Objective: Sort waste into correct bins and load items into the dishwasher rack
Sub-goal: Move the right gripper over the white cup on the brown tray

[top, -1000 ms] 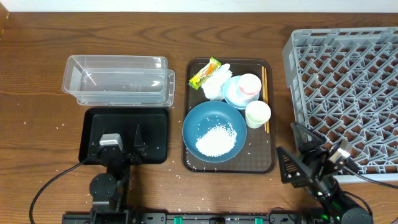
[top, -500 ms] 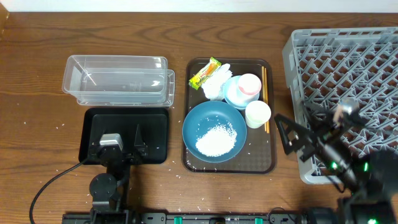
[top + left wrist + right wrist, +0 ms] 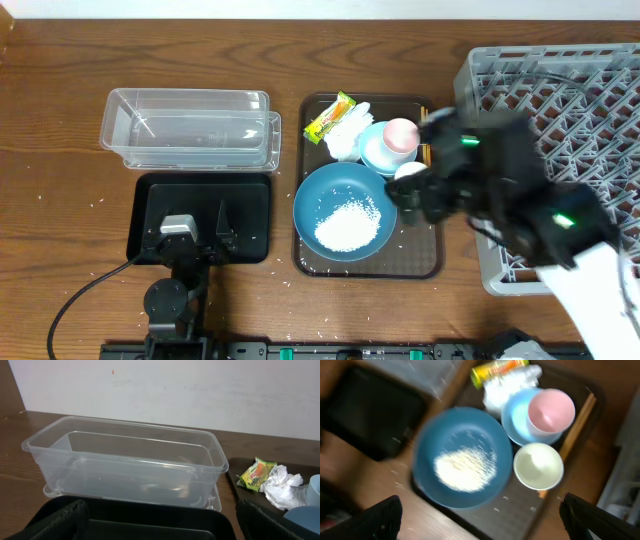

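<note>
One wooden counter (image 3: 60, 120) carries everything; stray white grains lie scattered on it. One grey dishwasher rack (image 3: 600, 90) stands at the right edge with nothing visible in it. One brown tray (image 3: 420, 265) lies in the middle. To its left lie one clear tub (image 3: 190, 130) and, nearer the robot, one black tray (image 3: 250, 215).

On the brown tray sits one large blue bowl (image 3: 330, 195) holding one heap of rice (image 3: 347, 225); behind it is one light-blue dish (image 3: 372, 150). There are two cups: the pink cup (image 3: 400, 135) stands in the dish; the white cup (image 3: 538, 466) stands just beside the bowl. The wooden chopsticks (image 3: 577, 422) lie along the tray's right rim, too blurred to count. One crumpled tissue (image 3: 345, 135) and one snack wrapper (image 3: 330, 118) lie at the far left corner, touching.

There are two arms. The left end effector (image 3: 197, 228) hangs over the black tray, fingers spread apart, holding nothing. The right end effector (image 3: 480, 499), fingers wide apart and holding nothing, hangs over the brown tray's right side.

Against a second ago: the right arm has swung from the counter's near right corner, by the rack, to above the white cup and chopsticks; the left arm and every object stay where they were.
</note>
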`<act>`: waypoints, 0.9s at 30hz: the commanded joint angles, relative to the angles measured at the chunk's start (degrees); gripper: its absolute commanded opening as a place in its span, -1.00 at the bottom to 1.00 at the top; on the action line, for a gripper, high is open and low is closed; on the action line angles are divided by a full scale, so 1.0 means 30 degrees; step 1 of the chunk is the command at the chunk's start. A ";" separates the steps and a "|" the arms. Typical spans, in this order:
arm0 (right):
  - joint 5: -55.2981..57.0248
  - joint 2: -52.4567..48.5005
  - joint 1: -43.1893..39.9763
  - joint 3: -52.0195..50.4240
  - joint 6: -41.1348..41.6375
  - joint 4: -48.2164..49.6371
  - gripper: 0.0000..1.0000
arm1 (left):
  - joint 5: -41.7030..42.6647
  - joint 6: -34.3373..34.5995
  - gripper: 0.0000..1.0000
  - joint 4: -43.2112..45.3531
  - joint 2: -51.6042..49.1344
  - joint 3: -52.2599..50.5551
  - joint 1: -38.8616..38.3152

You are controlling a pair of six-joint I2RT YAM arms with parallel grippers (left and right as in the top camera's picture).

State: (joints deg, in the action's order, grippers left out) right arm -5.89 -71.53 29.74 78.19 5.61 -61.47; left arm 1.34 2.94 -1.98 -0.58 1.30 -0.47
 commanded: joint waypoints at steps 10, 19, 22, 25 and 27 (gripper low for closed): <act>0.4619 -0.4896 0.1705 0.0481 -0.0029 0.0029 0.98 | -0.0226 -0.0109 0.93 -0.0699 0.0117 -0.0357 0.0080; 0.4495 -0.7344 0.1428 0.0466 0.2098 0.0131 0.21 | -0.0226 -0.0109 0.93 -0.0699 0.0117 -0.0357 0.0080; 0.4874 -0.8072 0.1144 0.0466 0.3213 0.0131 0.15 | -0.0226 -0.0109 0.93 -0.0699 0.0117 -0.0357 0.0080; 0.4809 -0.8728 0.0787 0.0466 0.3512 0.0131 0.24 | -0.0226 -0.0109 0.93 -0.0699 0.0117 -0.0357 0.0080; 0.4816 -0.9056 0.0554 0.0466 0.3555 0.0248 0.24 | -0.0226 -0.0109 0.93 -0.0699 0.0117 -0.0357 0.0080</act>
State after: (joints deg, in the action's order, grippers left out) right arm 7.35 -97.58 32.95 78.65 13.54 -60.86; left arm 1.37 2.94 -1.96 -0.58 1.30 -0.47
